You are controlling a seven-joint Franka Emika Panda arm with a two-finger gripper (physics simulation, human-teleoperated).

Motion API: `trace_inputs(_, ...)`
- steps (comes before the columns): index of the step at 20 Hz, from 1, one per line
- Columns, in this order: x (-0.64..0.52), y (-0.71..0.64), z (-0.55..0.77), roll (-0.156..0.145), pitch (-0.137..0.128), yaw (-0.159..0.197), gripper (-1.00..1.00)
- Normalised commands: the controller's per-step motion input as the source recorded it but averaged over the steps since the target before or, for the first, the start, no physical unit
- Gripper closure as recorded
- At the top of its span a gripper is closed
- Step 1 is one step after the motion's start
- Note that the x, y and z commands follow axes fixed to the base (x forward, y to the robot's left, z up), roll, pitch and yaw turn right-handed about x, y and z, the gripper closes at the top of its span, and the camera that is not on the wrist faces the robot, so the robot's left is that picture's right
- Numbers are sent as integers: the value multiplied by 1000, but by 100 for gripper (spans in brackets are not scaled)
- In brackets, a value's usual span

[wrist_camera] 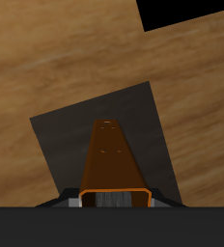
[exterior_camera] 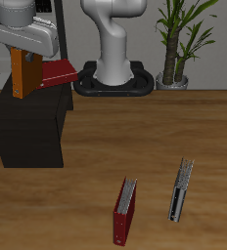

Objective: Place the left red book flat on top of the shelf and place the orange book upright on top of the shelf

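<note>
Above the shelf (exterior_camera: 27, 132), the gripper (exterior_camera: 25, 51) holds the orange book (exterior_camera: 27, 73) clamped between its fingers, the book hanging upright over the black top with a gap beneath it; the wrist view shows the orange book (wrist_camera: 111, 159) pointing down at the shelf (wrist_camera: 66, 140). The left red book (exterior_camera: 59, 71) appears to lie flat farther back on the shelf, just beside the orange one. Judging from this, a release from height could let the thin book topple flat, and a drift backward could knock it against the red book. Nearer the table's front edge than the shelf, a darker red book (exterior_camera: 124, 210) and a grey-white book (exterior_camera: 181, 189) stand apart on the table (exterior_camera: 135, 137). Fingertips are hidden by the book and gripper body, the gripper is cut off at the frame edge, and contact with the red book cannot be told.
</note>
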Motion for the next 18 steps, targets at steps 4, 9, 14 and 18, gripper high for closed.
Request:
trace_inputs(4, 84, 77, -197, 32, 34, 9, 100)
trace_inputs(9, 52, -8, -232, -11, 46, 5, -100)
trace_inputs(14, -14, -39, -174, 3, 28, -29, -100)
trace_inputs(18, -43, 36, -22, 1, 3, -2, -100)
